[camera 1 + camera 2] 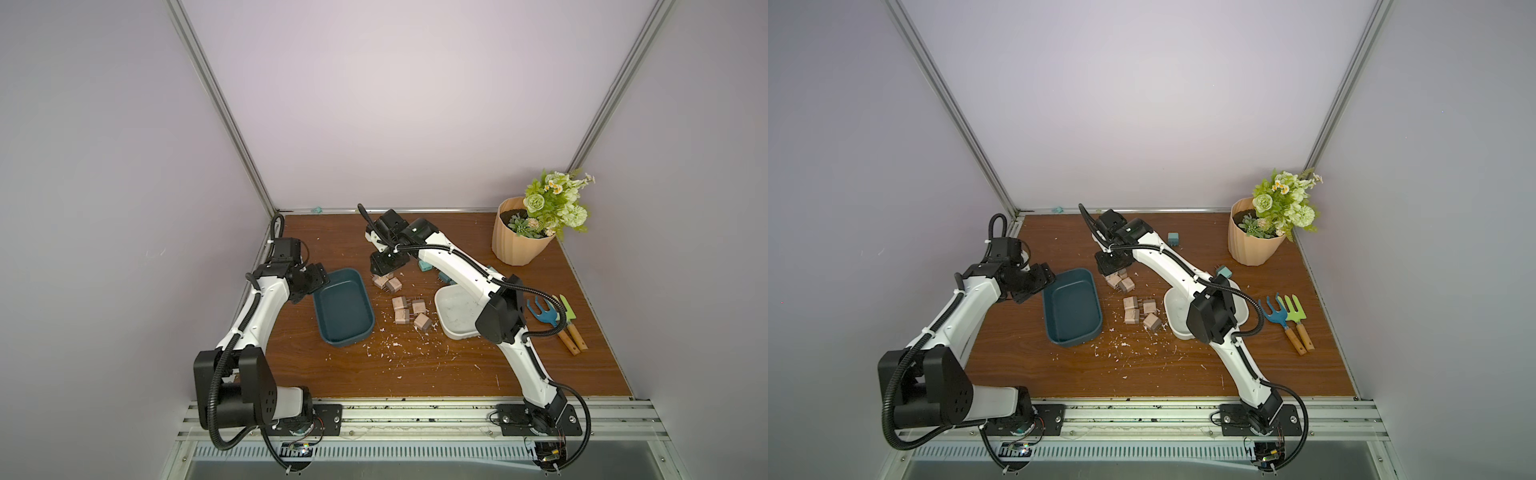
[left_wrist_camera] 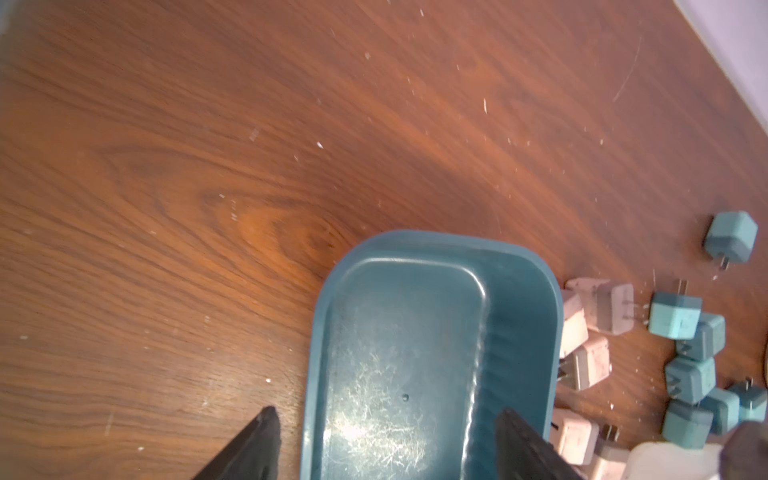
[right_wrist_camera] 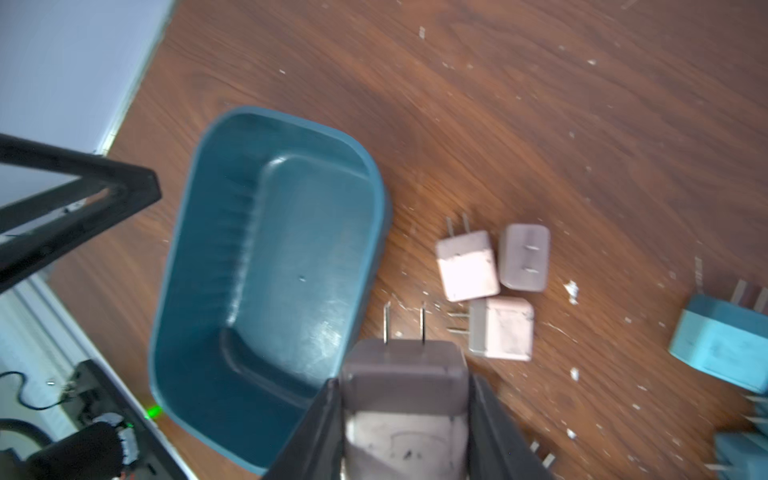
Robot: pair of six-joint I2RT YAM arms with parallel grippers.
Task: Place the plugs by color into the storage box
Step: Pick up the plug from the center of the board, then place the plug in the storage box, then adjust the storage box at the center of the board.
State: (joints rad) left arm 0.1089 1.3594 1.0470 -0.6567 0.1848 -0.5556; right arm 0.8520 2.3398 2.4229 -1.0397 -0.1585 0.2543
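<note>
My right gripper [image 3: 403,382] is shut on a pinkish-tan plug [image 3: 403,365] whose prongs point away from the wrist. It hangs just beside the far right corner of the dark teal storage box [image 1: 343,307], right above loose pink plugs [image 1: 405,309]. Several more pink plugs [image 3: 490,282] lie beside the box. Teal plugs [image 2: 685,374] sit further right, partly hidden behind the right arm in both top views. My left gripper [image 2: 386,411] is open at the box's far left end, one finger over its inside and one outside, holding nothing. The box [image 2: 415,353] is empty.
A white tub [image 1: 455,316] stands right of the pink plugs, half under the right arm. White scraps [image 1: 395,345] litter the wooden table. A flower pot [image 1: 521,237] is at the back right, and garden tools [image 1: 552,320] lie along the right edge.
</note>
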